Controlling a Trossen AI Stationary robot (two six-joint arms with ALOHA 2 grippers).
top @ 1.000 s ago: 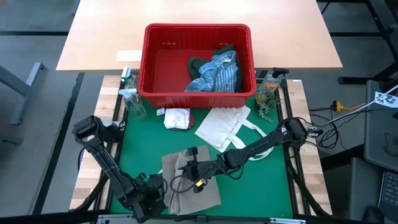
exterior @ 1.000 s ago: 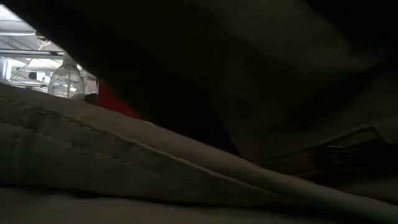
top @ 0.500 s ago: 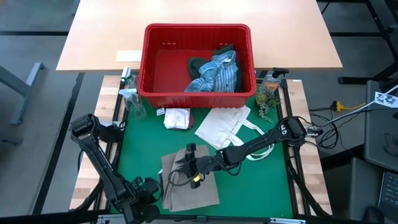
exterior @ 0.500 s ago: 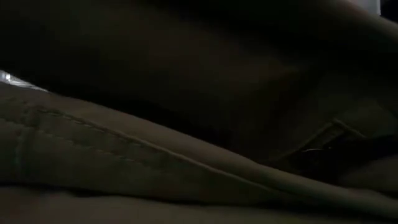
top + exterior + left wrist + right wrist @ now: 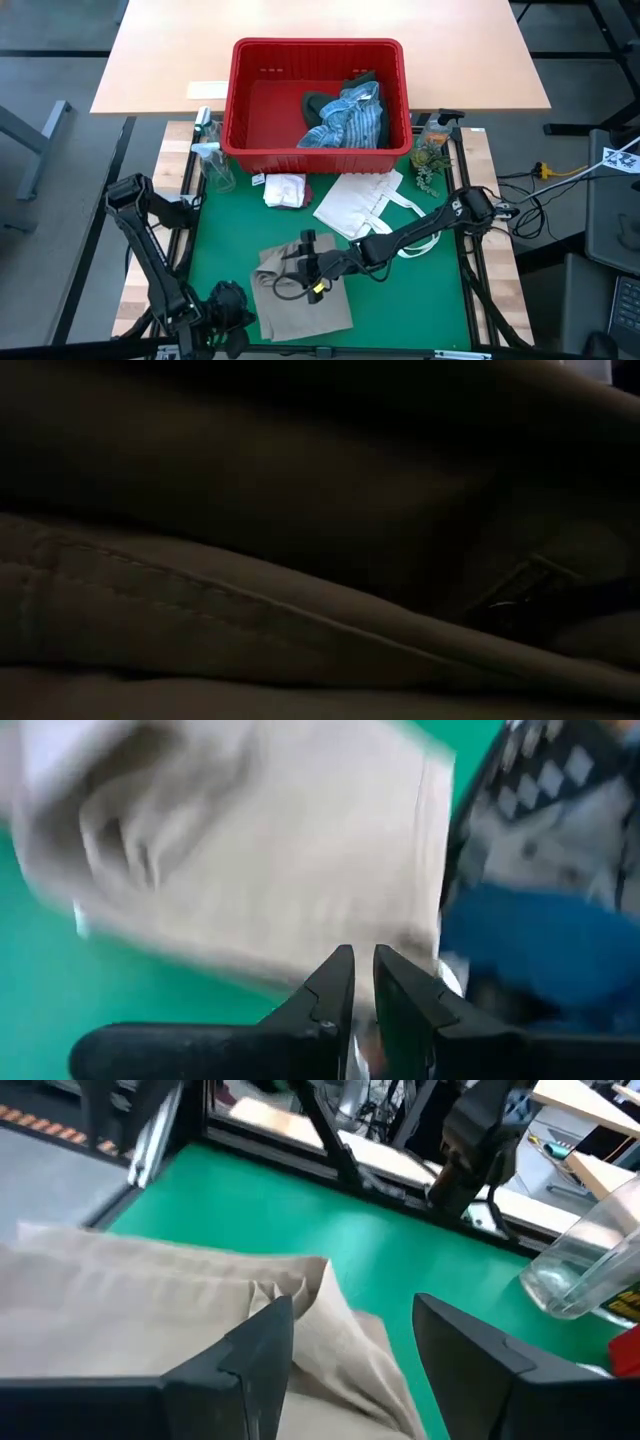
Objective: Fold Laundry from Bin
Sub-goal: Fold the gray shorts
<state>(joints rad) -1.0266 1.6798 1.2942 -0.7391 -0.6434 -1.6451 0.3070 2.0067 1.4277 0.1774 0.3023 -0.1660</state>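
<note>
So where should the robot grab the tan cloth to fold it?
Probably at the free far-left corner of the tan garment, coming from above. It lies flat on the green mat, bunched near the right tool, so an outer corner gives a loose edge to lift. The left tool sits off its near-left edge.

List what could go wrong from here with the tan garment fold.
1. The right gripper sits over the tan garment with fingers open; closing on a bunched layer might drag the fold crooked.
2. The left gripper is raised off the garment's left side with fingers nearly shut; it may catch the hem.
3. The garment fills the low view, so that camera cannot help check the fold.
</note>
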